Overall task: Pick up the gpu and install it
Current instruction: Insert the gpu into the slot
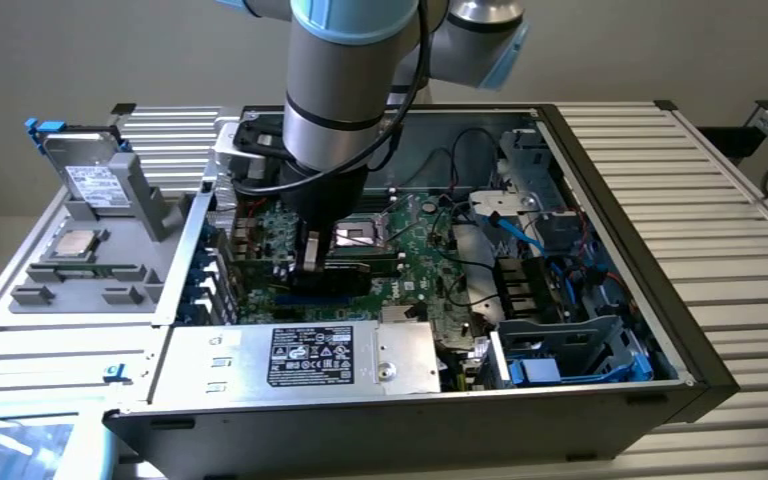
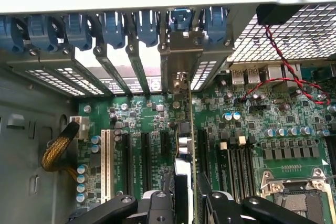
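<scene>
Jaws: closed narrow on the gpu, a thin green circuit-board card with a metal end bracket. They pinch it across its two faces and hold it on edge.

Location of card: low inside the open dark-grey computer case. It stands over the green motherboard in line with a black expansion slot, with its bracket up against the row of blue slot clips. Whether the edge connector is seated cannot be told.

Handling, judged: light, stiff, fragile. Board edges and bracket are the safe holds; fan and soldered parts are not. It suits square, even pressure, and twisting would strain the connector.

Exterior view, from its left:
- Grey boxy hard drive with white label, upright in a grey holder tray, well apart from the work.
- Silver-and-blue robot arm, angled steeply down into the case, wrist near vertical over the board.
- Silver power-supply box, near the card.
- Ribbed metal surface, carrying the case.
</scene>
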Robot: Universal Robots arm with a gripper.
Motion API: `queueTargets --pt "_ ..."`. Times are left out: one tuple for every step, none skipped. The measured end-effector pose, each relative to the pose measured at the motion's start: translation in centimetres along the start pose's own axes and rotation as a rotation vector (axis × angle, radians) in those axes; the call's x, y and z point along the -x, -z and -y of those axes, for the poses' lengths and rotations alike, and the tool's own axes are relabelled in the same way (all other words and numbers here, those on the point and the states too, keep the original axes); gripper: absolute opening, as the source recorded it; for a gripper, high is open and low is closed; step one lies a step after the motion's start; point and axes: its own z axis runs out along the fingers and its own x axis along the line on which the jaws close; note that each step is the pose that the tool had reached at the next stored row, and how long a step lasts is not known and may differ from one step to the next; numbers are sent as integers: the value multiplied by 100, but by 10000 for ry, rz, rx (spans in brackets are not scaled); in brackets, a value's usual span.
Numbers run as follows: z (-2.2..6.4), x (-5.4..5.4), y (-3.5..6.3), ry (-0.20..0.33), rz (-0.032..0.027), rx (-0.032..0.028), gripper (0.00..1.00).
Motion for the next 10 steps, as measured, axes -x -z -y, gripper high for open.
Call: queueTargets --pt "-1 0 -1 -1 1 0 28" --pt "-1 0 -1 -1 2 0 28" --pt "0 0 -1 -1 2 0 28" --pt "0 0 -1 1 1 0 28" --pt "0 0 -1 1 1 0 28" --pt "0 0 -1 0 1 0 28" --pt "0 0 -1 0 1 0 28" --pt "0 0 -1 0 1 0 28" --pt "0 2 -1 -1 2 0 28" --pt "-1 7 -2 1 2 0 28"
